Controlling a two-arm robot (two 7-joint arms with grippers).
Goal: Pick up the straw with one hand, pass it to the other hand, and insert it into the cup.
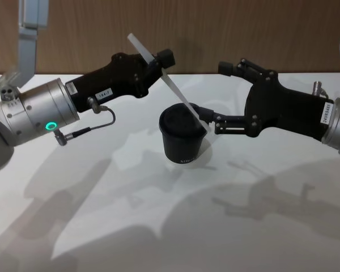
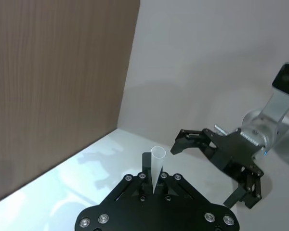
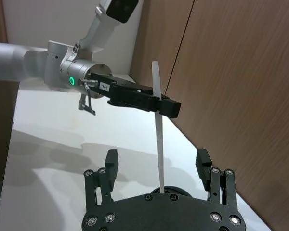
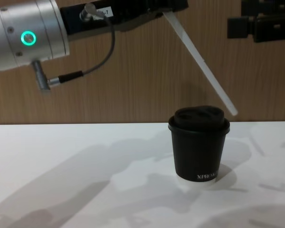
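Closest in, at the left of the chest view, looms the silver cylindrical wrist of the left arm, with its glowing green ring (image 4: pixel 28 38) and a thin dark cable with metal plugs (image 4: pixel 92 66) looping beneath it. From that wrist the long black left tool (image 1: pixel 158 62) reaches forward and toward the middle, high over the white desk (image 1: pixel 102 226). Its fingers are clenched on the long, thin white straw (image 1: pixel 178 93), gripping it near the upper end, so that a short length sticks out above the fingers.

From the chest, the straw (image 4: pixel 199 64) slants down to the robot's right. Its lower end hangs free just above lid height, a little past the right edge of the lid and not touching it.

Below it stands the small black paper cup (image 4: pixel 199 147), upright on the desk, with a black domed lid, white lettering low on its side and a white base rim.

Reaching in from the right side, the black right tool (image 1: pixel 215 97) is released, with its fingers spread wide. In its own wrist view the straw (image 3: pixel 157 139) rises between the two parted fingers and touches neither. A brown wood-panel wall (image 1: pixel 215 28) stands behind the desk.
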